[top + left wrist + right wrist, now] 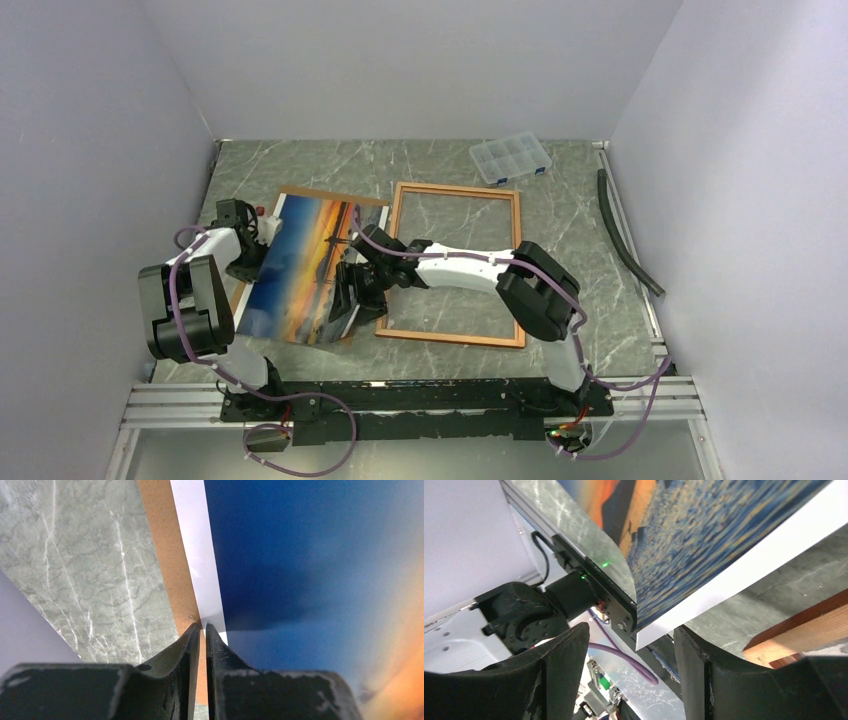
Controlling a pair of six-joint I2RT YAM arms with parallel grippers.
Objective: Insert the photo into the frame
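Two YAM arms are reaching over a grey-green marbled desk enclosed by pale walls. Right of centre, the frame, a thin reddish-brown wooden rectangle, is lying flat on the desk with marble showing through its opening. The right arm is crossing above its near left part.

Just left of the frame, and wholly outside its border, the photo is facing image-side up. It is showing an orange sunset sky over blue water, and its glossy sheet is bowing and appearing raised along the near edge. A brown backing board is lying beneath the photo, showing as a strip along its far and left sides.

The left end effector is clenching the photo at its left edge. Its black fingers are nearly meeting on the white margin above the board.

The right end effector is standing released at the photo's near right corner. Its fingers are spread wide with the white-bordered corner hanging between them; whether that edge is touching a finger cannot be told.

At the far side of the desk, a small clear compartment box is sitting just beyond the frame's far right corner. A black hose is lying along the right wall.
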